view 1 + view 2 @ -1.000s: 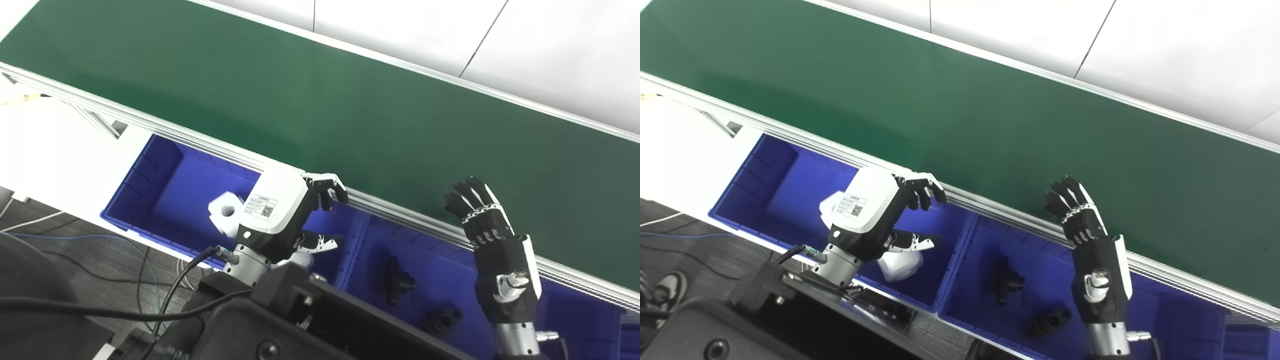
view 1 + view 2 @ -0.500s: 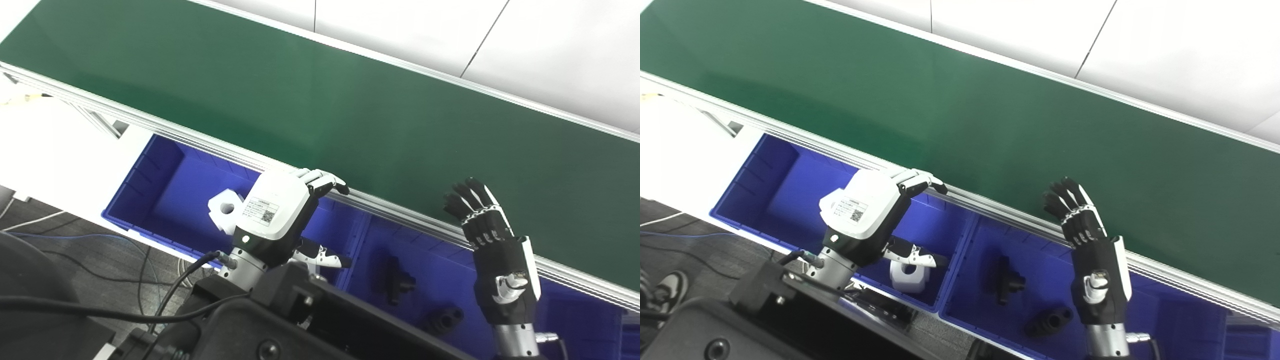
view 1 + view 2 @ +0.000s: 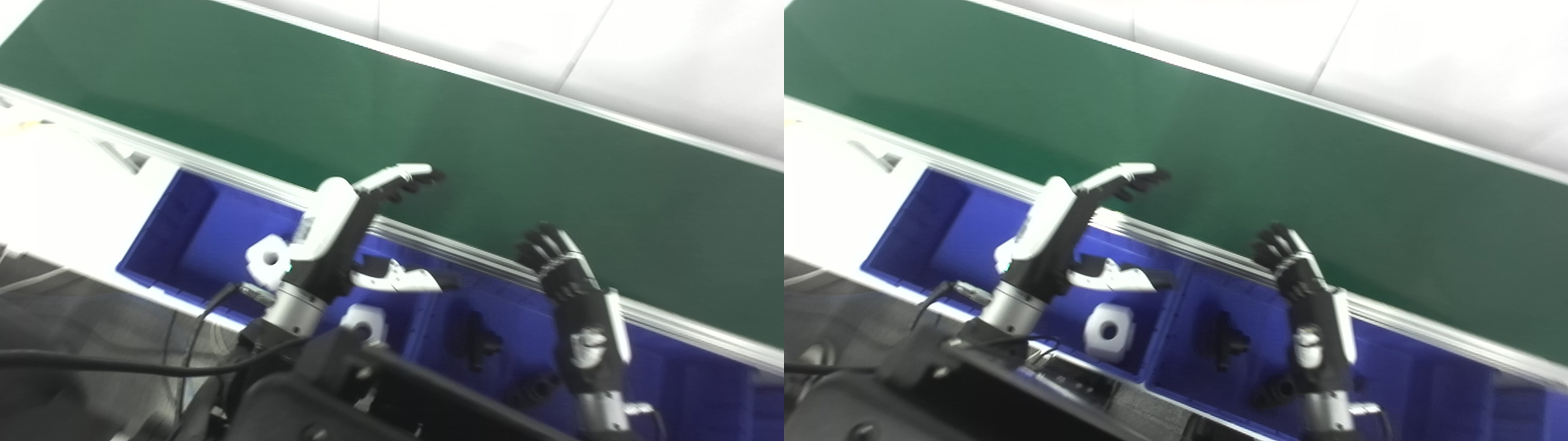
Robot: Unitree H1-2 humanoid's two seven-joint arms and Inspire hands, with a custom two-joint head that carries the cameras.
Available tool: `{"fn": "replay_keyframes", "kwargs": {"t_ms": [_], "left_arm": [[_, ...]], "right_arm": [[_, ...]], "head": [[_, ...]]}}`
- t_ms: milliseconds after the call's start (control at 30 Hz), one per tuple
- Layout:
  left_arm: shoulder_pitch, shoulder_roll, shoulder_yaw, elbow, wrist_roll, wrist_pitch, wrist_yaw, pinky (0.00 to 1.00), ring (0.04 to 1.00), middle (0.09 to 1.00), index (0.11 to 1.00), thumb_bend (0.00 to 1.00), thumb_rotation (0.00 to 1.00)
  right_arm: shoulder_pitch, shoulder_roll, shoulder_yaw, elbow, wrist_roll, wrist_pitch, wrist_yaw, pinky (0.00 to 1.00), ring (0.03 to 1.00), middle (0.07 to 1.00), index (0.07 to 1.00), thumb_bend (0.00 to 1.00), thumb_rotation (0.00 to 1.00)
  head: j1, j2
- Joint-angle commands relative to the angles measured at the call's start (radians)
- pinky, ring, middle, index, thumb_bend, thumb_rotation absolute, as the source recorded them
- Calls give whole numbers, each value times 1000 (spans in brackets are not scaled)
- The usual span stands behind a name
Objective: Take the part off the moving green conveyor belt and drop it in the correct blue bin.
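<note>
White part (image 3: pixel 1108 331) on the floor of the blue bin (image 3: pixel 937 236), below the left hand (image 3: pixel 1053 236), fingers (image 3: pixel 1127 177) spread, holding nothing; right hand (image 3: pixel 1311 306) beside, fingers apart, empty

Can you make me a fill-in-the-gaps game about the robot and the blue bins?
1. The belt behind the bins is colored ____.
2. The part with a hole in the left bin is colored ____.
3. The parts in the next bin are colored ____.
4. The left robot hand is open and holds ____.

Missing words: green; white; black; nothing
</note>
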Motion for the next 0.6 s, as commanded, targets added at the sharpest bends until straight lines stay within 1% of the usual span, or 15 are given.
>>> {"fn": "replay_keyframes", "kwargs": {"t_ms": [0, 33, 67, 100, 133, 167, 200, 267, 367, 467, 567], "left_arm": [[-27, 29, 16, 37, -99, -65, -3, 686, 757, 783, 764, 842, 660], [-38, 38, 21, 63, -132, -83, -1, 688, 762, 787, 767, 845, 678], [-48, 42, 24, 86, -158, -99, 2, 692, 766, 791, 769, 845, 692], [-54, 47, 27, 113, -184, -121, 6, 698, 773, 796, 770, 844, 711], [-58, 51, 29, 129, -200, -136, 10, 703, 777, 798, 771, 844, 724], [-65, 54, 31, 167, -241, -156, 6, 706, 779, 799, 771, 844, 730], [-69, 56, 32, 192, -271, -172, 3, 725, 793, 812, 779, 847, 730], [-78, 66, 33, 276, -332, -220, -11, 765, 824, 836, 800, 853, 740], [-86, 83, 32, 351, -368, -273, -26, 788, 838, 846, 811, 855, 752], [-94, 96, 25, 389, -378, -288, -45, 822, 863, 864, 824, 871, 768], [-103, 104, 17, 414, -379, -299, -60, 860, 889, 882, 839, 862, 777]], "right_arm": [[15, 25, 10, -4, -26, -79, -20, 805, 829, 850, 877, 939, 968], [20, 32, 13, 1, -38, -89, -27, 807, 832, 853, 877, 940, 967], [24, 37, 15, 4, -47, -95, -34, 809, 835, 854, 878, 941, 967], [29, 45, 19, 7, -57, -100, -41, 812, 837, 855, 878, 946, 968], [32, 49, 22, 9, -65, -104, -46, 816, 838, 856, 878, 949, 967], [37, 57, 25, 14, -78, -112, -56, 817, 839, 856, 878, 951, 966], [40, 62, 26, 18, -88, -118, -62, 825, 841, 861, 882, 953, 966], [46, 70, 33, 31, -102, -127, -72, 842, 855, 874, 890, 965, 967], [49, 72, 41, 46, -108, -132, -78, 851, 861, 878, 892, 974, 967], [49, 71, 43, 60, -112, -137, -85, 856, 861, 878, 893, 975, 972], [44, 67, 45, 76, -107, -149, -85, 852, 860, 876, 890, 969, 976]], "head": [[-18, -6], [-59, -18], [-59, -18], [-106, -35], [-106, -35], [-142, -52], [-142, -52], [-181, -82], [-185, -97], [-180, -109], [-171, -118]]}}
